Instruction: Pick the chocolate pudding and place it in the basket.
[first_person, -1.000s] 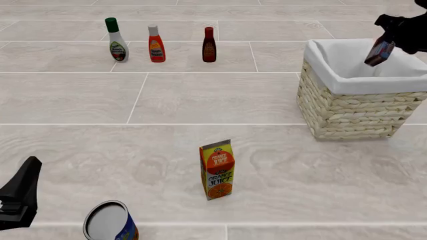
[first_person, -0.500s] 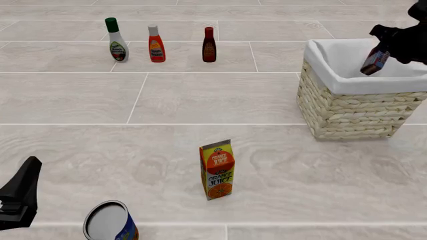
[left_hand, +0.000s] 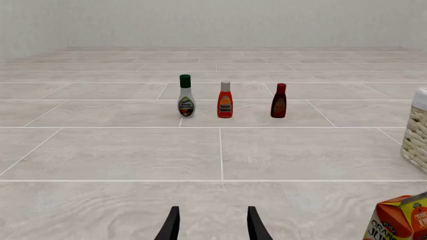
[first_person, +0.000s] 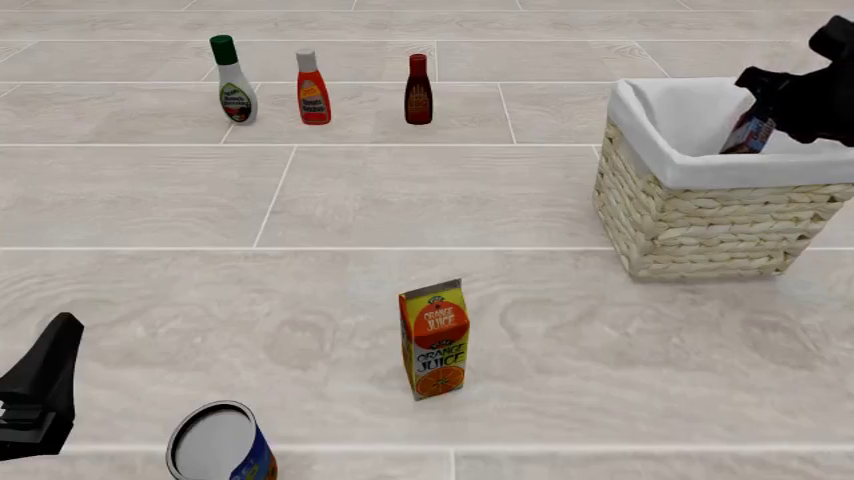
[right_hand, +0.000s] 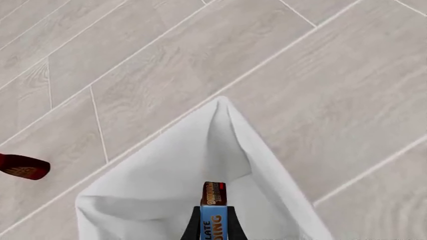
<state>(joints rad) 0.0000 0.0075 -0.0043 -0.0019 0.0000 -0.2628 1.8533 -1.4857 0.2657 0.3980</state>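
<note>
The chocolate pudding (first_person: 747, 134) is a small box with a blue and red-orange face. It hangs tilted inside the basket (first_person: 694, 215), partly below the white cloth rim. My right gripper (first_person: 765, 108) is shut on it from above. The right wrist view shows the chocolate pudding (right_hand: 214, 196) held in the right gripper (right_hand: 213, 225), over the basket's white lining (right_hand: 153, 200). My left gripper (first_person: 40, 395) sits at the near left edge, far from both. In the left wrist view the left gripper (left_hand: 212, 227) is open with nothing in it.
An orange juice carton (first_person: 434, 340) stands in the middle foreground, with a tin can (first_person: 220, 445) near the left gripper. Three bottles (first_person: 314, 88) stand in a row at the back left. The basket's edge (left_hand: 417, 132) shows in the left wrist view.
The right gripper has lowered the chocolate pudding, from above the basket's rim down into the basket. The left arm has not moved.
</note>
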